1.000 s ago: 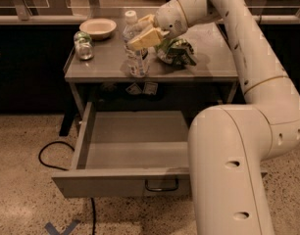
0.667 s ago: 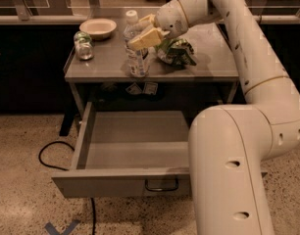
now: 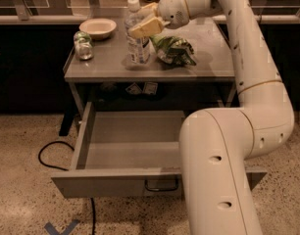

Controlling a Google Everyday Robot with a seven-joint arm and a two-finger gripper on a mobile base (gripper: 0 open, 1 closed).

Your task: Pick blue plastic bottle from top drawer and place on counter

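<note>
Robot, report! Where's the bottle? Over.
Status: end effector at blue plastic bottle. Bottle held upright over counter, top drawer open. Close beside it: green bag.

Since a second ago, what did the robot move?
The tool, holding the blue plastic bottle, carried it a little higher in the picture, farther in over the counter. It was not let go. The bowl, jar, green bag and open top drawer stayed put.

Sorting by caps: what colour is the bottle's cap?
White cap, camera view; the gripper is at the blue plastic bottle.
</note>
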